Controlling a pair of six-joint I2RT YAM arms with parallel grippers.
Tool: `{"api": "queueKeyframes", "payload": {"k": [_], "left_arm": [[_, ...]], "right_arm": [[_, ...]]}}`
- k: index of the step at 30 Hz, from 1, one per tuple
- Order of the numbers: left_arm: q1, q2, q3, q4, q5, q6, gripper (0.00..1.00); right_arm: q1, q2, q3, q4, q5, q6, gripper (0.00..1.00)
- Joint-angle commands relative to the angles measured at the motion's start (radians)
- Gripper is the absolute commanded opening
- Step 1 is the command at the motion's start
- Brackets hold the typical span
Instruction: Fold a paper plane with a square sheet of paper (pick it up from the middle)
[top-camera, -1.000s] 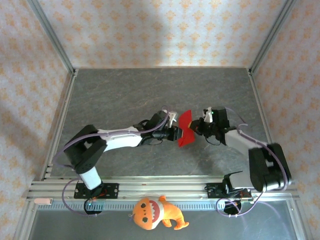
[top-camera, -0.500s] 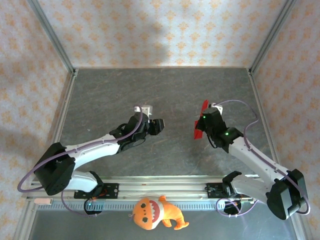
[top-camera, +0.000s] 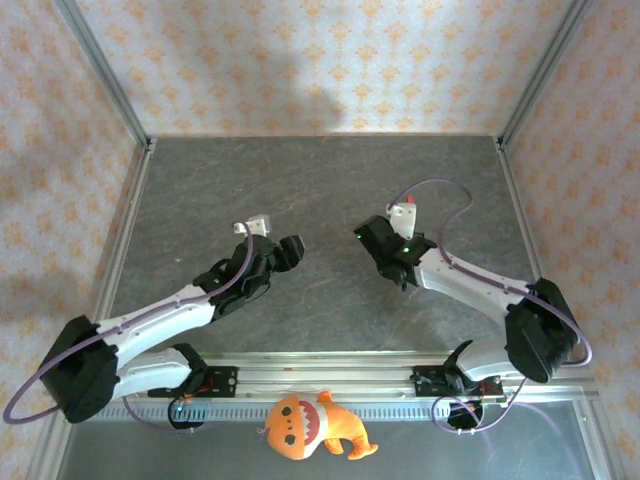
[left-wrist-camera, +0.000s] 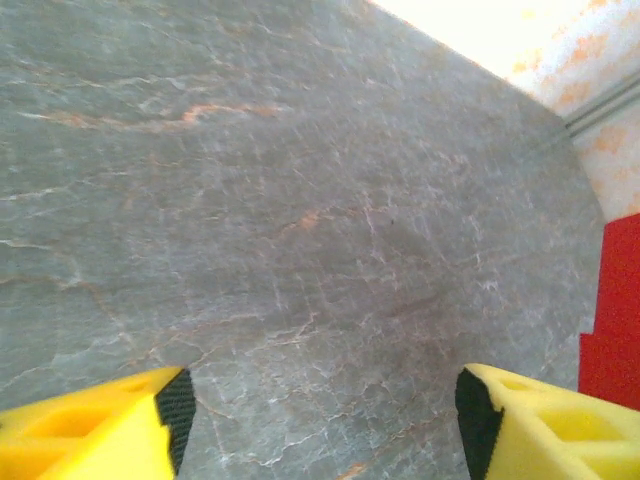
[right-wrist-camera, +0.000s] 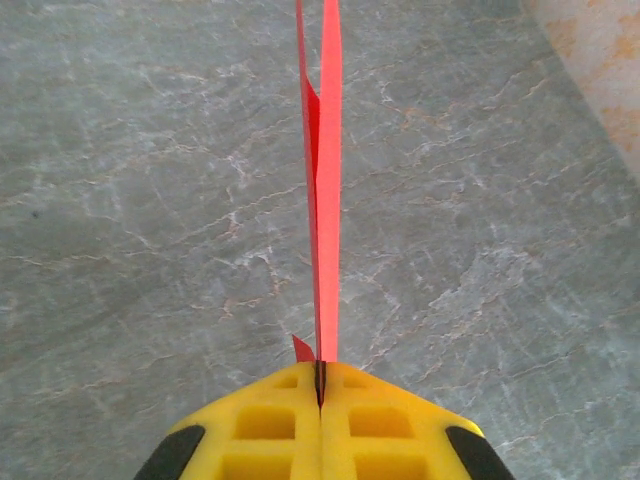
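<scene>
The folded red paper (right-wrist-camera: 322, 170) stands edge-on, pinched at its near end between the shut yellow fingers of my right gripper (right-wrist-camera: 320, 375) and reaching forward above the grey table. In the top view the right gripper (top-camera: 370, 240) hovers right of the table's middle. My left gripper (top-camera: 290, 246) is apart from it to the left, its yellow fingers (left-wrist-camera: 100, 425) spread wide with only bare table between them. A strip of the red paper (left-wrist-camera: 612, 310) shows at the right edge of the left wrist view.
An orange plush toy (top-camera: 312, 425) lies in front of the metal rail (top-camera: 320, 375) at the near edge. Aluminium posts and patterned walls (top-camera: 320, 60) enclose the grey stone-look table (top-camera: 320, 180).
The left gripper let go of the red paper, opened wide and drew back to the left. The right gripper kept the paper and swung with it.
</scene>
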Motion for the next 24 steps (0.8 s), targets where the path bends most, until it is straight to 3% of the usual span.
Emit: {"api": "queueKeyframes", "payload": {"k": [1, 4, 7, 16, 20, 22, 24], "left_arm": [[0.015, -0.086, -0.054, 0.024, -0.072, -0.033, 0.83], [0.025, -0.147, -0.088, 0.055, -0.066, 0.01, 0.91], [0.032, -0.18, -0.079, 0.009, -0.085, 0.037, 0.99], [0.044, -0.242, -0.071, -0.022, 0.033, 0.082, 0.99], [0.055, -0.245, -0.106, 0.036, 0.107, 0.048, 0.99], [0.06, -0.23, -0.113, 0.058, 0.151, 0.038, 0.99], [0.061, -0.201, -0.116, 0.094, 0.202, 0.037, 0.97]], "right_arm": [[0.022, 0.049, 0.036, -0.049, 0.13, 0.01, 0.0], [0.024, 0.109, 0.059, -0.047, 0.074, 0.007, 0.0], [0.025, 0.196, 0.092, -0.042, -0.127, -0.043, 0.0], [0.071, 0.411, 0.255, 0.034, -0.506, -0.048, 0.09], [0.061, 0.394, 0.261, 0.112, -0.664, -0.054, 0.38], [0.041, 0.343, 0.224, 0.188, -0.804, -0.067, 0.49], [0.007, 0.274, 0.168, 0.265, -0.888, -0.045, 0.54]]}}
